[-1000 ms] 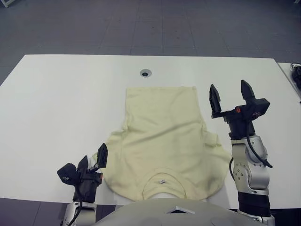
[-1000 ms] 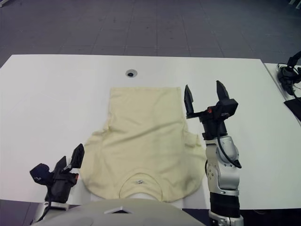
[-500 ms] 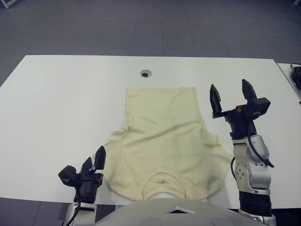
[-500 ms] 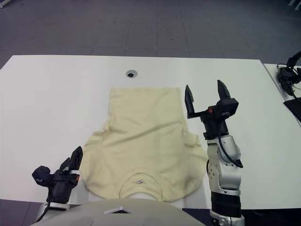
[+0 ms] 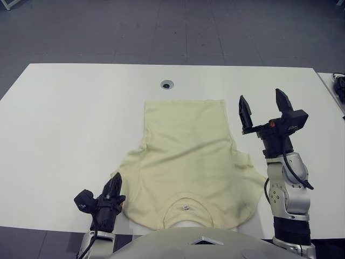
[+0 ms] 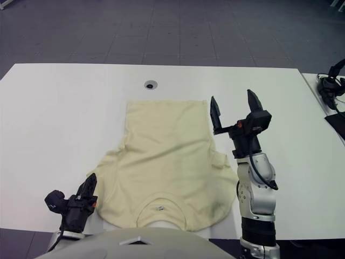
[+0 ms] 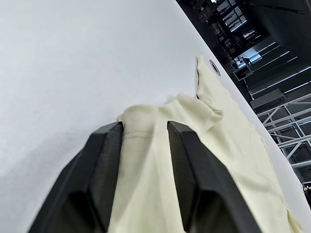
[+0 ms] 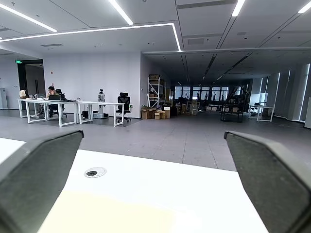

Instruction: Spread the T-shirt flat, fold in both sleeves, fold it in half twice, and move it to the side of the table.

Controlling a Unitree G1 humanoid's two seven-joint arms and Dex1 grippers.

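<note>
White counter (image 5: 64, 118) carries everything. Pale yellow T-shirt (image 5: 186, 156) lies on it, spread open, just on my side of the cable hole (image 5: 167, 84). Its hem is the edge nearest the hole and its collar (image 5: 185, 208) the end farthest from it. The body is mostly flat with soft wrinkles. Both sleeves are still out to the sides; the right sleeve (image 5: 248, 178) is a bit rumpled where it meets the body.

My right gripper (image 5: 262, 100) is held up off the cloth, right of the hole and nearer to me, level with the shirt's right edge. Its fingers are spread wide and hold nothing.

My left gripper (image 5: 114, 186) is low, at the collar end away from the hole, on the outer edge of the left sleeve (image 5: 126, 167). It is narrowed onto that sleeve: in the left wrist view the cloth fills the gap between the two black fingers (image 7: 104, 160) and the sleeve edge bunches up at their tips.
</note>
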